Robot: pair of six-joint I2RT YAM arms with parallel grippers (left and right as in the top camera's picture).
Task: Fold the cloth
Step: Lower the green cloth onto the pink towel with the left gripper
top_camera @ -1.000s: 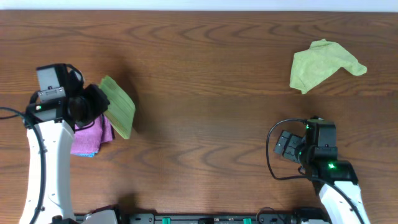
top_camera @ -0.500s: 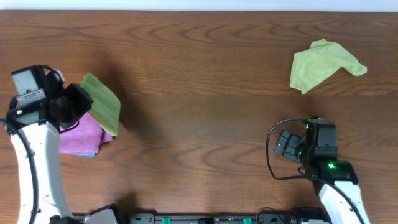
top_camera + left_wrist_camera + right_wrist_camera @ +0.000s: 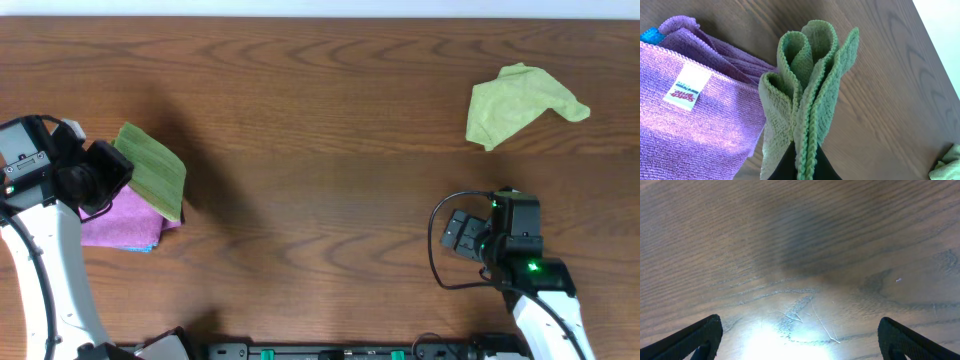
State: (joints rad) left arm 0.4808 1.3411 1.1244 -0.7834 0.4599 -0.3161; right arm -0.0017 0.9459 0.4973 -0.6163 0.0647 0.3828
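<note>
My left gripper (image 3: pixel 112 172) is shut on a folded green cloth (image 3: pixel 153 168) and holds it up over the right edge of a folded purple cloth (image 3: pixel 118 222) at the table's left. In the left wrist view the green cloth (image 3: pixel 805 95) hangs in folded layers pinched between my fingers (image 3: pixel 785 167), with the purple cloth (image 3: pixel 695 115) beside and below it. A second, crumpled green cloth (image 3: pixel 518 103) lies at the far right. My right gripper (image 3: pixel 462 235) is open and empty over bare wood; its fingertips (image 3: pixel 702 335) show at the frame's lower corners.
A blue cloth edge (image 3: pixel 148 246) peeks from under the purple cloth. The second green cloth's corner (image 3: pixel 946 167) shows at the left wrist view's lower right. The table's far edge meets a white strip (image 3: pixel 320 8).
My left arm has carried the folded green cloth leftward, over the purple stack. The right arm and the crumpled green cloth have not moved.
</note>
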